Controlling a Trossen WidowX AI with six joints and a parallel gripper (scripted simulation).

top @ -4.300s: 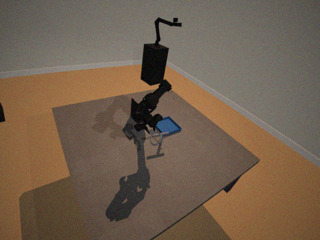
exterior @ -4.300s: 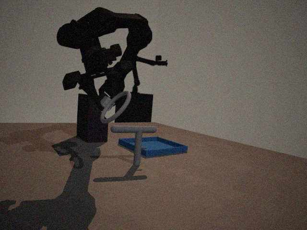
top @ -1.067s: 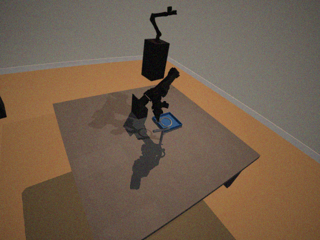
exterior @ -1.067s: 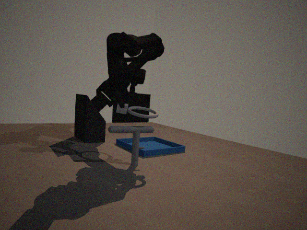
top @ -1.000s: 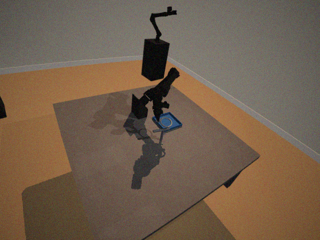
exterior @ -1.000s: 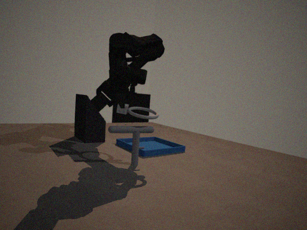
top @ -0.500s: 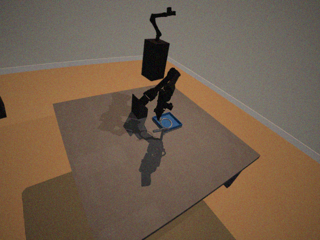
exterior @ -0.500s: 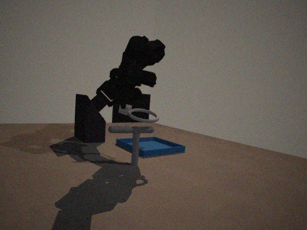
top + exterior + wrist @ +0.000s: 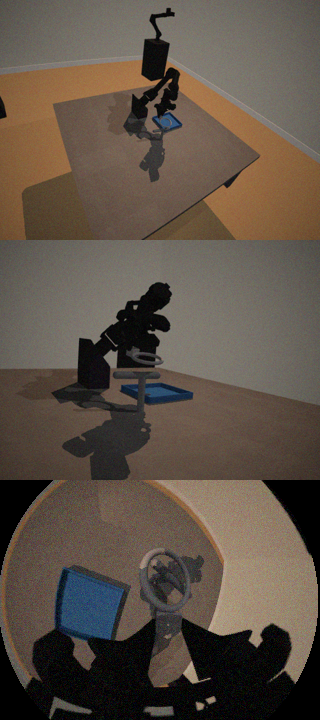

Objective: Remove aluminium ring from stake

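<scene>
Exterior view: the gripper (image 9: 160, 115) (image 9: 132, 350) (image 9: 168, 622), partly open, grips the tab of the ring (image 9: 160, 122) (image 9: 139, 361) (image 9: 143, 582), aloft, off the stake (image 9: 162, 130) (image 9: 141, 392).

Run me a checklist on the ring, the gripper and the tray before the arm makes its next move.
1. Grey aluminium ring off the grey steel stake: ok, it hangs above the cross-bar.
2. Black gripper shut on the ring's tab: ok.
3. Shallow square blue tray free to take the ring: ok, nothing seen lying in it.
4. Ring lying flat inside the tray: not ok, it is in the air.
5. Ring fully over the tray: not ok, it hangs beside the tray.
6. Gripper let go and away: not ok.
</scene>
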